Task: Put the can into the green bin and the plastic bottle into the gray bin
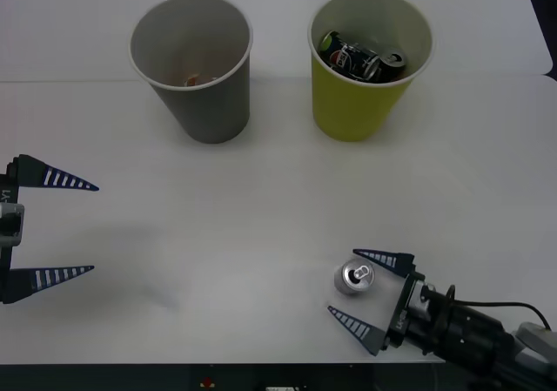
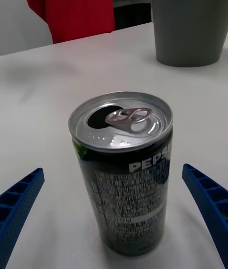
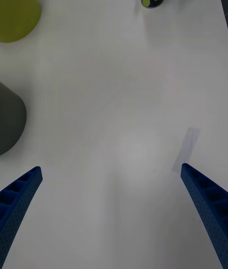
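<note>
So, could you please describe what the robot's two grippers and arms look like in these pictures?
Both the left gripper and the right gripper have two tapered, pointed fingers in dark blue with pale ribbed stripes along them. The left one sits on a black bar with white lettering. The right one is mounted on a black cylindrical wrist with a black cable looping out behind it.

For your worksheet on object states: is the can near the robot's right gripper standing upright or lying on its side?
Upright. The can stands on its base on the table, round top and pull tab facing up, between the open right gripper's fingers, untouched.
</note>
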Robot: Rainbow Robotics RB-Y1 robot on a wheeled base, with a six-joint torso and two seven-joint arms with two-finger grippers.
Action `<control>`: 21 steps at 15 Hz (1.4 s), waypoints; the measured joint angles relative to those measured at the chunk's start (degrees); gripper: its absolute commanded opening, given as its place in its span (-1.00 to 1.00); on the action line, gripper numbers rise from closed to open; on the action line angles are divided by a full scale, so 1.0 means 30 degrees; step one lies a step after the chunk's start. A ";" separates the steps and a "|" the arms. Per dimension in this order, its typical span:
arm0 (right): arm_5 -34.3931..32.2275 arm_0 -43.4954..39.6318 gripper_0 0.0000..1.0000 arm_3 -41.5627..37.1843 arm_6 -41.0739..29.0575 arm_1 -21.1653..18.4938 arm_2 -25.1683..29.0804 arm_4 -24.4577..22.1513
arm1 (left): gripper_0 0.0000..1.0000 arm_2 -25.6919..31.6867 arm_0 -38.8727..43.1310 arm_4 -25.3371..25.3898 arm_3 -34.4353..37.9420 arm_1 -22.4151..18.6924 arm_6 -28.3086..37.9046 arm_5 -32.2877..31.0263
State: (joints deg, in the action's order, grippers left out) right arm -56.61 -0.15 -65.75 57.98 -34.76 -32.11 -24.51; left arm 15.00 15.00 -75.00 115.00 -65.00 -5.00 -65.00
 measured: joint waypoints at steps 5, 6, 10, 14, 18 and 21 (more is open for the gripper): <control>0.0149 0.0228 -0.84 -0.0019 0.0414 0.0218 -0.0050 -0.0001 | 1.00 0.0000 0.0000 0.0000 0.0000 0.0000 0.0000 0.0000; 0.0159 0.0228 -1.00 -0.0015 0.0476 0.0189 -0.0050 -0.0010 | 1.00 0.0000 0.0000 0.0000 0.0000 0.0000 0.0000 0.0000; 0.0207 0.0228 -1.00 -0.0010 0.0621 0.0137 -0.0050 -0.0010 | 1.00 0.0000 0.0000 0.0000 0.0000 0.0000 0.0000 0.0000; 0.0177 0.0273 -1.00 -0.0008 0.0515 0.0087 -0.0022 -0.0009 | 1.00 0.0000 0.0000 0.0000 0.0000 0.0000 0.0000 0.0000; -0.0017 0.0340 -1.00 -0.0376 0.0158 -0.0305 0.0537 -0.0011 | 1.00 0.0000 0.0000 0.0000 0.0000 0.0000 0.0000 0.0000; -0.0021 0.0260 -1.00 -0.1374 -0.1249 -0.0746 0.1567 -0.1455 | 1.00 0.0000 0.0000 0.0000 0.0000 0.0000 0.0000 0.0000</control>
State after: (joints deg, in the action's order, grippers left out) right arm -56.67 0.63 -69.87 54.23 -37.00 -27.41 -28.87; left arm 15.00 15.00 -75.00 115.00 -65.00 -5.00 -65.00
